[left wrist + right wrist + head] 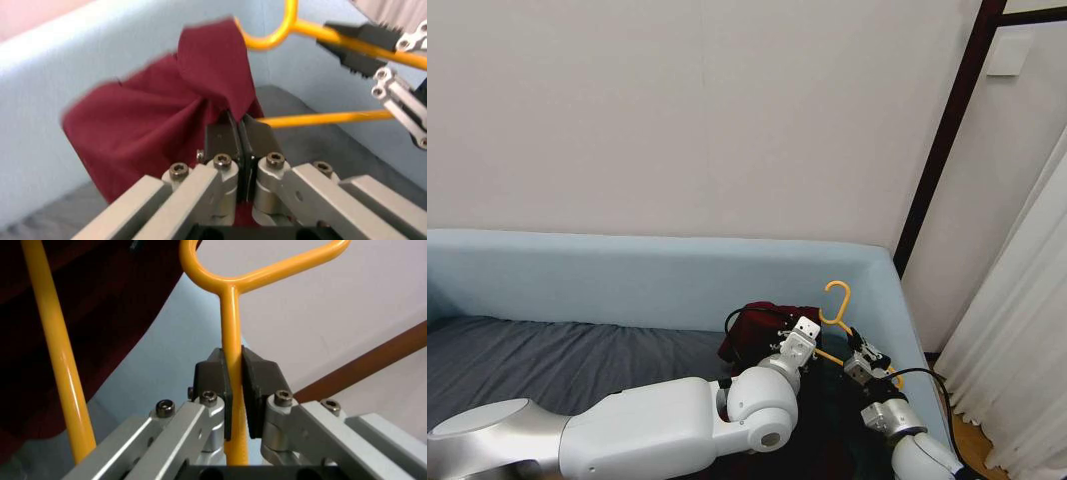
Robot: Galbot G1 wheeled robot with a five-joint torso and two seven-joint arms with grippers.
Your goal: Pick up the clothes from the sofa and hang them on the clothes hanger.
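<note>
**Head view.** Left gripper (801, 335) at 5 o'clock of frame centre, on the white arm reaching in from 7 o'clock, over the right-hand end of the pale blue sofa (627, 275). Jaws pressed together, pinching a fold of the maroon garment (755, 328). Garment bunched at 6 o'clock of frame centre, close to the backrest, above the grey seat cushion (547, 360). Right gripper (864, 360) just beside the left one, at its 4 o'clock. Jaws clamped on one sloping shoulder arm of the yellow hanger (838, 300), with the hook upright at 11 o'clock of that gripper.

**Left wrist view.** Left gripper (238, 122) with black pads (219, 137) all but touching and a thin layer of cloth trapped between them. Maroon garment (147, 115) fanning out from the pinch, in front of the sofa backrest. One arm of the yellow hanger (320, 118) passing just beyond the pad tips. Right gripper (353, 45) farther off, closed on the hanger's shoulder arm.

**Right wrist view.** Right gripper (233, 362) with dark pads (210, 375) squeezing the hanger's shoulder arm from both sides, leaving no visible gap. Second hanger arm running alongside, against the dark red garment (113, 285).

**Background, head view.** White wall (677, 120) at 12 o'clock, dark door frame (942, 150) at 2 o'clock, white curtain (1017, 350) at 4 o'clock.
</note>
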